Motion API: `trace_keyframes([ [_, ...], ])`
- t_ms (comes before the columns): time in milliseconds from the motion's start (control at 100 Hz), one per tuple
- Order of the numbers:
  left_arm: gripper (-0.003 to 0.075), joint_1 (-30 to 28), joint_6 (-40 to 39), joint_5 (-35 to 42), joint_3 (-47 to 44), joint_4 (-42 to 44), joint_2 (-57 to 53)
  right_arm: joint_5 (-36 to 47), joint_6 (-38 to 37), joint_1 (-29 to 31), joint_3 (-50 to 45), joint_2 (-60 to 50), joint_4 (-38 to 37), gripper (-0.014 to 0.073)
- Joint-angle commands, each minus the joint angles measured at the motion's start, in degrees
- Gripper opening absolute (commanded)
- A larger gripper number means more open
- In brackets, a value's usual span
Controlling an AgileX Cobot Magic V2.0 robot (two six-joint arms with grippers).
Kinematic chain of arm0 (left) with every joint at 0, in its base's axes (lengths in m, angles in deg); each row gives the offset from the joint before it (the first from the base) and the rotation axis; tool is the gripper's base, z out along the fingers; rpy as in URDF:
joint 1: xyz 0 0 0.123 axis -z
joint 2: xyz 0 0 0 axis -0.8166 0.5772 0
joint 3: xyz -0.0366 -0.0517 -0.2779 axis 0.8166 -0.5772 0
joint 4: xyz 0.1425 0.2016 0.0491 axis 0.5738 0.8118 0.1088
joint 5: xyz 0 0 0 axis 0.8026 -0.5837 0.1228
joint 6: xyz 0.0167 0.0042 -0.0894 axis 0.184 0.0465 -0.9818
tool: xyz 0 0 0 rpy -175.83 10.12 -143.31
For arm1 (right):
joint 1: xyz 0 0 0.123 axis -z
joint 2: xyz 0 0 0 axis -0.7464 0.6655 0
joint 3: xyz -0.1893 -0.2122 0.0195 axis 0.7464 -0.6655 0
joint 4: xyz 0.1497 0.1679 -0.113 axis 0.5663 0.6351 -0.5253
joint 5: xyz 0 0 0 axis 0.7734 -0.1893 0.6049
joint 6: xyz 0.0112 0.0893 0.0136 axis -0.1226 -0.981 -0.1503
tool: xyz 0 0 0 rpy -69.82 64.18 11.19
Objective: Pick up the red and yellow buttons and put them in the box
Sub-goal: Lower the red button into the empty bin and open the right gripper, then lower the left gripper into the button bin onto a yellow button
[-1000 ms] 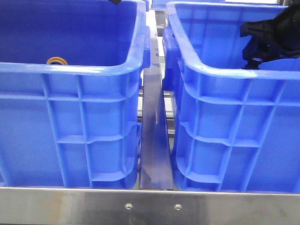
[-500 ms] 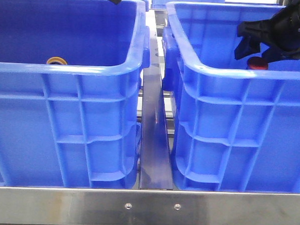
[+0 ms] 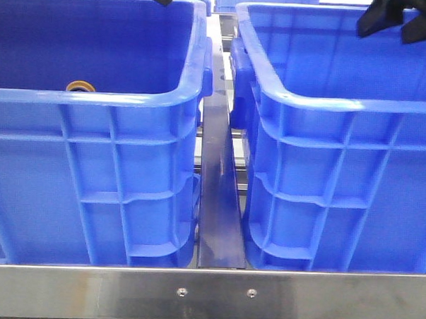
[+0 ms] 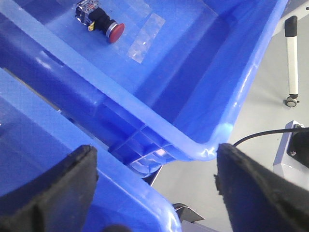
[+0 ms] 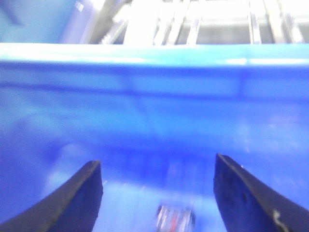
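Right wrist view motion-blurred: small object [image 5: 175, 217] on box [image 5: 154, 96] floor unidentifiable. Front view: right end effector [image 3: 396, 19] cropped above that box; yellow ring [image 3: 80, 86] half-hidden behind left crate [image 3: 95, 98] rim.

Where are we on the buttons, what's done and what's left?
Done: the dark red round button lies loose on the floor of a deep blue plastic crate. In hand: nothing; the left gripper and right gripper are both open and empty. Left: the orange-yellow round piece sits in the left blue crate, apparently still to move.
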Motion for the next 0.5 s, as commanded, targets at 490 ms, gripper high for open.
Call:
trace_keyframes([
  [490,0.0493,0.50,-0.86,1.81,1.75,-2.91,-1.95,-5.65,0.72,0.20,-18.83,-35.05,0.05,0.0514],
])
